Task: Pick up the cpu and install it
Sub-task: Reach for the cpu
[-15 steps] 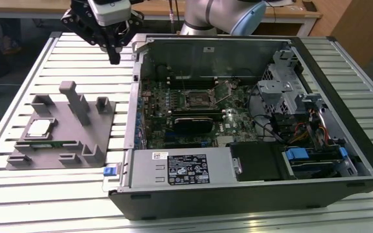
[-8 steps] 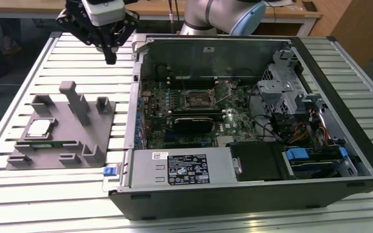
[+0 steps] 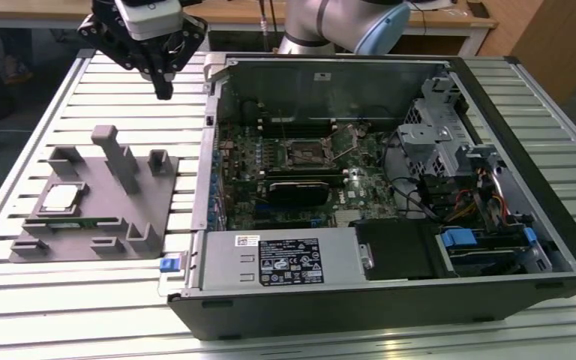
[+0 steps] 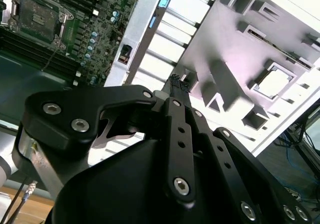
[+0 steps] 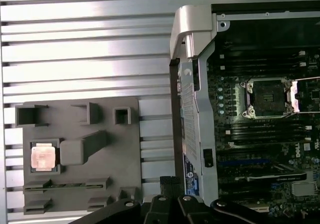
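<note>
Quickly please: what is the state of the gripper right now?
Gripper: closed, holding nothing; the cpu lies in the grey tray.

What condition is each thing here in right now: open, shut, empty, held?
gripper: fingers together, holding nothing, raised above the table beside the case.
cpu: lying flat in its pocket of the tray, not gripped.
grey tray: flat on the table, holding the cpu and a green strip.
green strip: lying in a tray slot.
computer case: side open, boards exposed.
cpu socket: appears empty, its frame swung open.
</note>
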